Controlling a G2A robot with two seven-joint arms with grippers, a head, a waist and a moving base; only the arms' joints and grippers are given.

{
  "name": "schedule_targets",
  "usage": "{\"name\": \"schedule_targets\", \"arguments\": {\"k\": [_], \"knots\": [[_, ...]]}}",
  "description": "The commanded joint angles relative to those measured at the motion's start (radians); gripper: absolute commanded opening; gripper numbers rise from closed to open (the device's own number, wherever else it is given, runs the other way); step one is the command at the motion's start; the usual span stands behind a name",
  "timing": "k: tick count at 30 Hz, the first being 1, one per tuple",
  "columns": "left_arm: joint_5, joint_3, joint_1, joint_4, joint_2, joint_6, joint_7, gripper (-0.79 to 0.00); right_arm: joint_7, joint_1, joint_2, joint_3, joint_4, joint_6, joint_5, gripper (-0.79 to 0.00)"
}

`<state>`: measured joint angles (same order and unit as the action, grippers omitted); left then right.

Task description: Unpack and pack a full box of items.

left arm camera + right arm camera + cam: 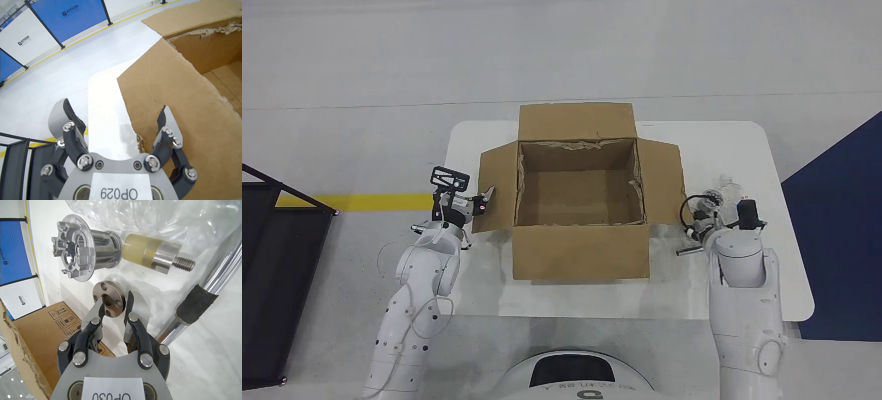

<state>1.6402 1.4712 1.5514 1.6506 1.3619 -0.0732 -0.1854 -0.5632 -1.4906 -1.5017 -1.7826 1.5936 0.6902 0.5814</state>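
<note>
**Right wrist view: small round steel flange disc (113, 291) between the part-open fingers**

So the right hand (115, 299) is part open around that drilled disc, 3 o'clock of the open brown cardboard box (580, 255). Reckon it's heavy, stiff and slick, so squeeze the flat faces. The left hand (115, 105) sits spread apart at the box's 9 o'clock. All on a glossy white table (742, 290), pale floor (542, 50) and blue panels (71, 19) behind.

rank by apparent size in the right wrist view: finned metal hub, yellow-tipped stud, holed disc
1. finned metal hub
2. yellow-tipped stud, similar in length but slimmer
3. holed disc, smallest even though nearest the camera
</note>
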Motion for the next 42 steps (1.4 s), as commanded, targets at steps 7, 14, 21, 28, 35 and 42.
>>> {"name": "schedule_targets", "arguments": {"k": [7, 14, 21, 28, 35, 42], "knots": [[0.0, 0.0, 0.0, 0.0, 0.0, 0.0, 0.0, 0.0, 0.02, 0.026, 0.008, 0.015, -0.03, 0.05, 0.014, -0.545], [0.0, 0.0, 0.0, 0.0, 0.0, 0.0, 0.0, 0.0, 0.033, 0.009, 0.013, 0.029, -0.013, 0.058, 0.014, -0.785], [0.0, 0.0, 0.0, 0.0, 0.0, 0.0, 0.0, 0.0, 0.046, -0.093, 0.016, 0.029, 0.113, 0.015, -0.015, -0.785], [0.0, 0.0, 0.0, 0.0, 0.0, 0.0, 0.0, 0.0, 0.053, -0.192, 0.018, 0.011, 0.212, -0.096, -0.091, -0.785], [0.0, 0.0, 0.0, 0.0, 0.0, 0.0, 0.0, 0.0, 0.129, -0.256, 0.016, -0.018, 0.268, -0.141, -0.17, -0.785], [0.0, 0.0, 0.0, 0.0, 0.0, 0.0, 0.0, 0.0, 0.261, -0.414, 0.004, -0.084, 0.435, -0.229, -0.31, -0.785]]}}
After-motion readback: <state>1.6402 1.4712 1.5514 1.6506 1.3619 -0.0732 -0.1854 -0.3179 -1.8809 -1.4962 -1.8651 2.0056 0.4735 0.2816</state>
